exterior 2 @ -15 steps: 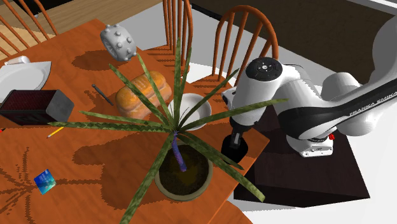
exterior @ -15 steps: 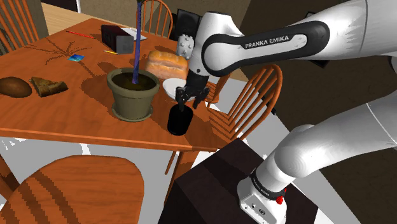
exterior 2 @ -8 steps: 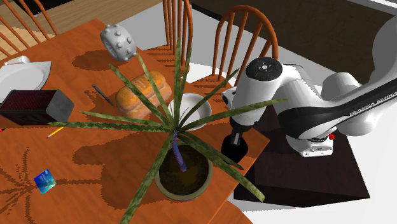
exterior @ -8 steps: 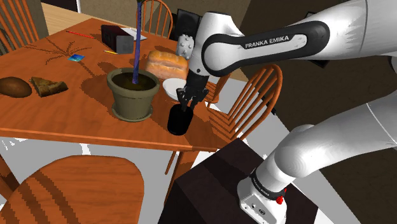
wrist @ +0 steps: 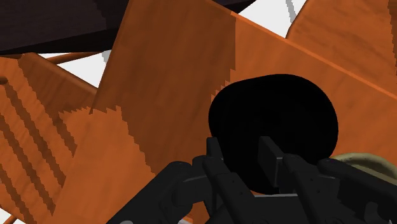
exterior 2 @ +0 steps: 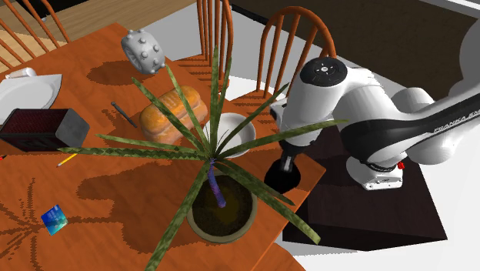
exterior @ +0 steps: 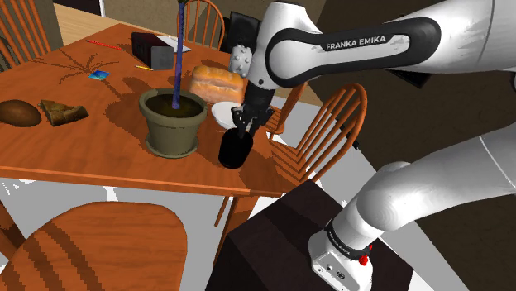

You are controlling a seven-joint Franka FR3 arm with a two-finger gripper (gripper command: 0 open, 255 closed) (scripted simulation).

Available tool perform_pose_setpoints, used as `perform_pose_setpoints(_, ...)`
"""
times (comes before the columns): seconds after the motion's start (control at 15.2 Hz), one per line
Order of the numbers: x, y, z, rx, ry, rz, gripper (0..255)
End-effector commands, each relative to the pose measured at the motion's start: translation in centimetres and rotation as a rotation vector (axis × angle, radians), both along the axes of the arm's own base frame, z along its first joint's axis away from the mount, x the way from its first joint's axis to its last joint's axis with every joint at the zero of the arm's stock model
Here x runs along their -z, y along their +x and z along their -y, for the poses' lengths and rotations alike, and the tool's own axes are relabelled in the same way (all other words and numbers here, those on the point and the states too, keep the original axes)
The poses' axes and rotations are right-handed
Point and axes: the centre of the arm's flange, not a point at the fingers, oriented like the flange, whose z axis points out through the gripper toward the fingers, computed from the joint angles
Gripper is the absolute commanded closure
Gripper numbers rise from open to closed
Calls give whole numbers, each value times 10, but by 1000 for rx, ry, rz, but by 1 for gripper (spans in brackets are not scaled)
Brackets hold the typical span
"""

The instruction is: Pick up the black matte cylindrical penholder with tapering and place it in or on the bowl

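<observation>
Black matte tapering cylindrical penholder (exterior: 234,150) at edge of orange wooden worktop (exterior: 83,140), just beside white bowl (exterior: 221,113), near olive plant pot (exterior: 172,124). Black gripper (exterior: 241,126) directly above; fingers (wrist: 270,158) pinching penholder rim. Base contact with worktop: cannot tell.

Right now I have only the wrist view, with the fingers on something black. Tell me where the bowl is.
Observer: In the shoulder view the white bowl stands on the table, just past the black penholder that the gripper clasps at its rim.
Operator: Name what stands next to the bowl.
Observer: A potted plant stands to the shoulder view's left of it.
Operator: Say what could get in the way.
Observer: In the second exterior view the plant's long leaves cross in front of the bowl.
</observation>
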Motion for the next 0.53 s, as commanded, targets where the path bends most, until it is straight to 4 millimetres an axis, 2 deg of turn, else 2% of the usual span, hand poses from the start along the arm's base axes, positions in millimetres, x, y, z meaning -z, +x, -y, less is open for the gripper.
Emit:
perform_pose_setpoints(0.0,-12,-1,-1,0,0,0,255)
perform_pose_setpoints(0.46,-49,-1,-1,0,0,0,255)
